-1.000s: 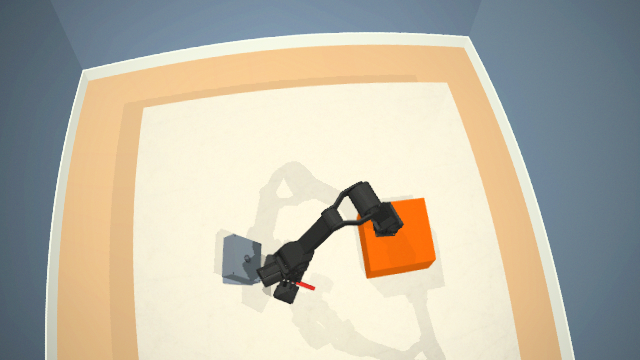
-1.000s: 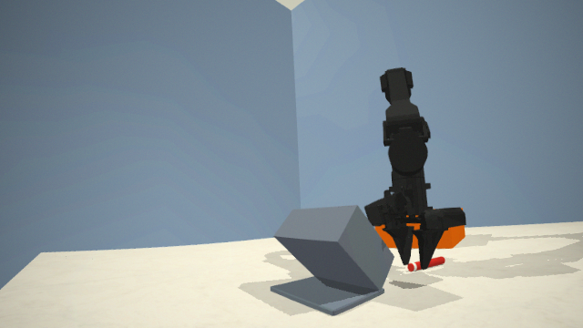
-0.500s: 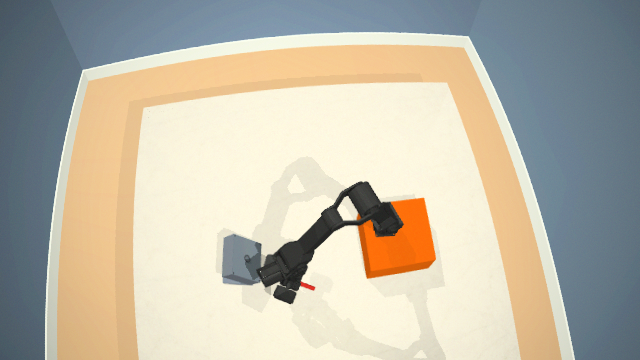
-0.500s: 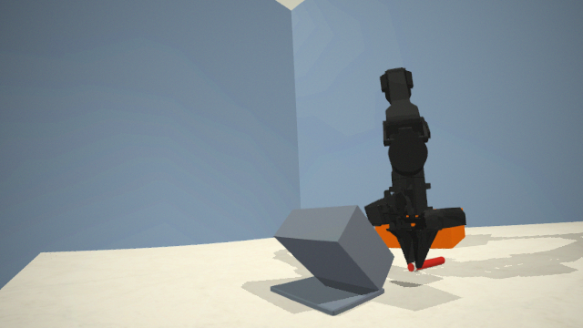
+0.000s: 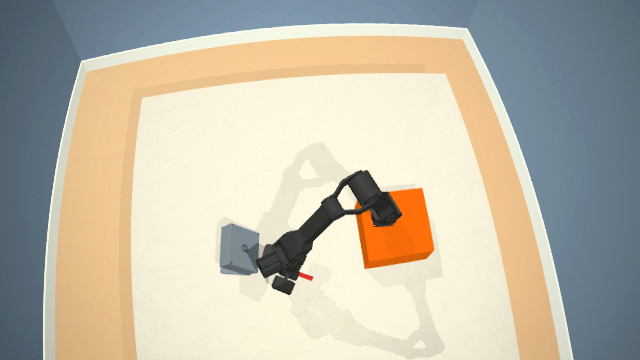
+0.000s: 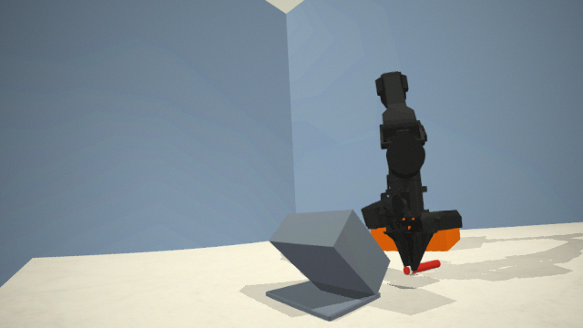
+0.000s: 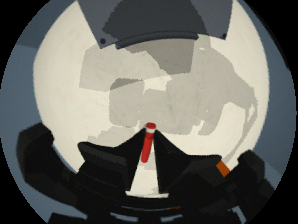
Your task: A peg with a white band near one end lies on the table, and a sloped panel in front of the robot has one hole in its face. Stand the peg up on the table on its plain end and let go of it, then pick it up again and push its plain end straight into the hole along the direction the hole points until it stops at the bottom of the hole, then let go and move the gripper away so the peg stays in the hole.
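The red peg (image 5: 306,276) (image 6: 426,265) (image 7: 145,153) lies flat on the table. My gripper (image 5: 289,275) (image 6: 414,268) (image 7: 149,131) points straight down and is shut on the peg near one end; the rest of the peg sticks out to one side. I cannot make out the white band. The grey sloped panel (image 5: 235,257) (image 6: 325,252) (image 7: 152,19) stands close beside the gripper, with its hole (image 5: 245,247) in the upper face. In the wrist view the panel lies ahead of the fingers.
The arm's orange base block (image 5: 400,240) (image 6: 444,240) stands behind the gripper. A raised tan border (image 5: 100,200) with a white rim runs around the table. The panel's flat foot plate (image 6: 319,302) sticks out at its front.
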Tool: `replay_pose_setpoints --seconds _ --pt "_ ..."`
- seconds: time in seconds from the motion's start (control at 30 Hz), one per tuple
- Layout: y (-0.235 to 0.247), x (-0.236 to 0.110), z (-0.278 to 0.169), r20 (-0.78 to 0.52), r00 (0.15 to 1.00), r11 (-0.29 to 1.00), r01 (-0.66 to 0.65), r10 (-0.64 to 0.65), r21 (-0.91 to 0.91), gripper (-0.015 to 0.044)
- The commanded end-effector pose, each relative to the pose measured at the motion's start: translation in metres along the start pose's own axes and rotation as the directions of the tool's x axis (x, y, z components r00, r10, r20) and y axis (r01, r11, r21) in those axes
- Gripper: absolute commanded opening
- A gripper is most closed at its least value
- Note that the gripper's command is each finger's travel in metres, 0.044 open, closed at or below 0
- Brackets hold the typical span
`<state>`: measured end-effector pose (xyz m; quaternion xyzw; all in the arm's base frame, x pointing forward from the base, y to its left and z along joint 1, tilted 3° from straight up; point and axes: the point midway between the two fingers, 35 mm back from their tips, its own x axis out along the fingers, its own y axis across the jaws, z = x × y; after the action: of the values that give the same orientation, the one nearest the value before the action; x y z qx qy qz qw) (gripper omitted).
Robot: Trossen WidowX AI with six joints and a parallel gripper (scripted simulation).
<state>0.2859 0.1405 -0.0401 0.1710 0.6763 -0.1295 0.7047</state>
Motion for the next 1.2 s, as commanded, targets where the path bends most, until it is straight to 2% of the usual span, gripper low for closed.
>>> replay_pose_setpoints --seconds 0.0,1.17 --pt "0.000 -0.003 -0.001 0.037 0.999 1.000 0.002 -0.002 0.002 0.0049" --pt "0.000 -0.022 -0.017 0.341 0.940 1.000 0.002 -0.003 0.003 0.0049"
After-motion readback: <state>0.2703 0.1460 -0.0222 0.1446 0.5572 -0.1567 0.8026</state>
